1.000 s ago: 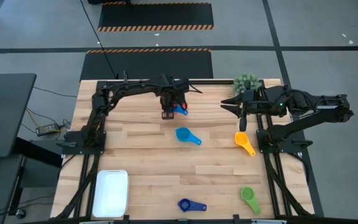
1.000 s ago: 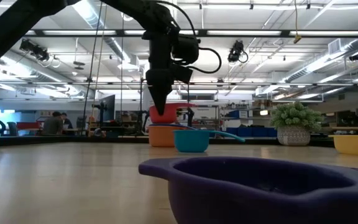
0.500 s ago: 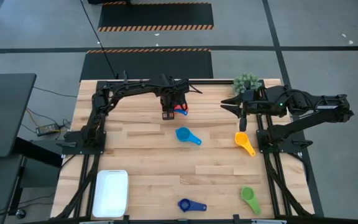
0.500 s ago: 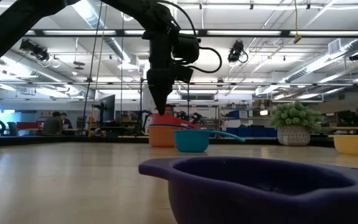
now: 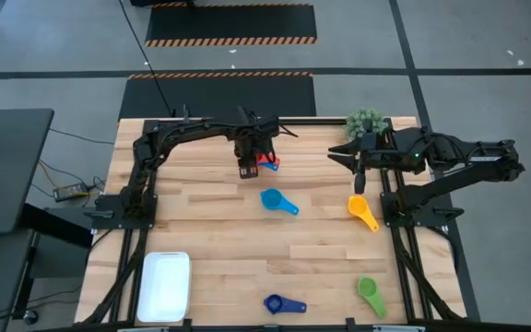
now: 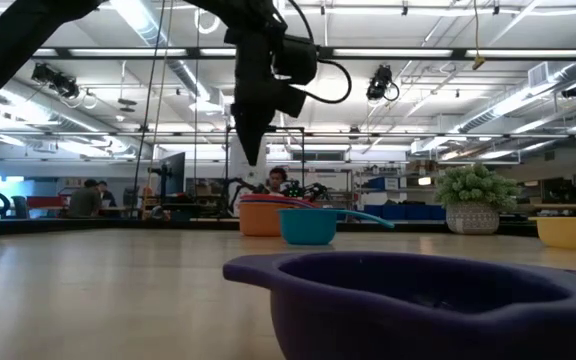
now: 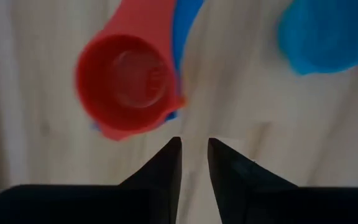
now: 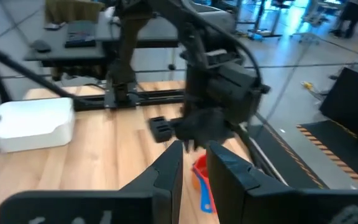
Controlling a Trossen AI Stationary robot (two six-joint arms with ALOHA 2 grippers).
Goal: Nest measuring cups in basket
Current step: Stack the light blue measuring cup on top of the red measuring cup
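wood table: red cup just beyond empty left claw.

Navy measuring cup fills the foreground, rim facing up, very close to the lens. Behind it on the table: light blue cup with handle pointing right, and an orange cup with a red cup resting in its top. Left gripper hangs above the red cup, clear of it, fingertips pointing down. Yellow cup at right edge; green potted plant beside it.
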